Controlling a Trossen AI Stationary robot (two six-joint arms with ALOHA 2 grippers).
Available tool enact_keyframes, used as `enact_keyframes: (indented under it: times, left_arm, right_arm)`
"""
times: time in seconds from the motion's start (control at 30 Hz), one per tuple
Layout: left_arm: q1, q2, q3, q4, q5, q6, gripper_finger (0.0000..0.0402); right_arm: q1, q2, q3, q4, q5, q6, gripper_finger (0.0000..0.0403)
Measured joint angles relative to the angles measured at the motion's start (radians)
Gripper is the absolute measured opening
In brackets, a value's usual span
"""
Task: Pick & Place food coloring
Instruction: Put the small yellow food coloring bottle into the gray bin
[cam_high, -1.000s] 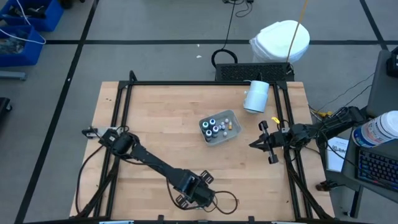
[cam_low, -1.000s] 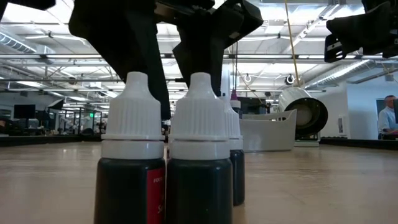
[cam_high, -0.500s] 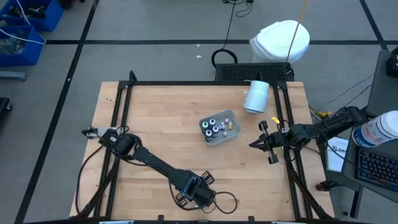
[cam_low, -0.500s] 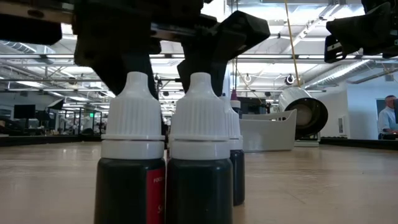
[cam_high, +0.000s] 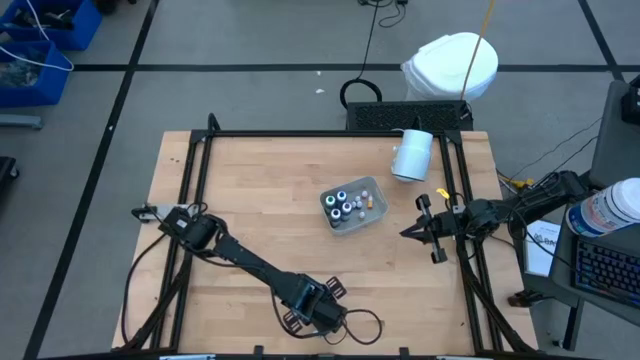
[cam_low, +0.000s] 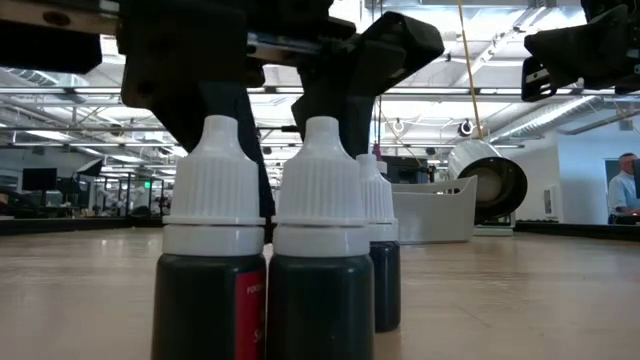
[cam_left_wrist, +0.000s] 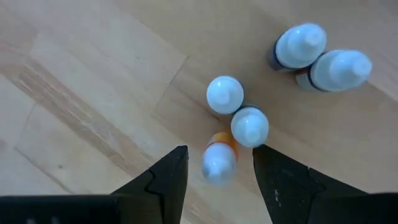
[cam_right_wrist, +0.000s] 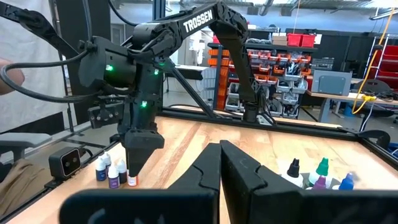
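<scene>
Left gripper (cam_left_wrist: 214, 171) at table's near edge, pointing down, fingers spread wide around one orange-banded bottle (cam_left_wrist: 217, 160), not clamped. Four more white-capped bottles (cam_left_wrist: 249, 124) standing close by on the wood. Right gripper (cam_high: 412, 231) parked at right edge, closed, empty. Tray (cam_high: 351, 205) mid-table, small bottles inside.

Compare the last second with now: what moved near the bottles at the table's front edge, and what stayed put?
In the low view the left gripper has sunk slightly over the front food coloring bottles; its fingers, open, now straddle a bottle without gripping it. The third bottle behind has shifted a little. Unchanged: the right gripper, shut at the right edge, the grey tray and the white cylinder.
</scene>
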Motion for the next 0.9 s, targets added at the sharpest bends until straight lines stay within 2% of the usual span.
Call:
enact_keyframes:
  times: [0.5,0.9]
  left_arm:
    - [-0.005,0.000,0.000,0.000,0.019,0.098,0.0186]
    - [-0.005,0.000,0.000,0.003,0.019,0.100,0.0186]
  right_arm:
    - [0.000,0.000,0.000,0.000,0.000,-0.002,0.0000]
    - [0.000,0.000,0.000,-0.001,0.000,-0.002,0.0000]
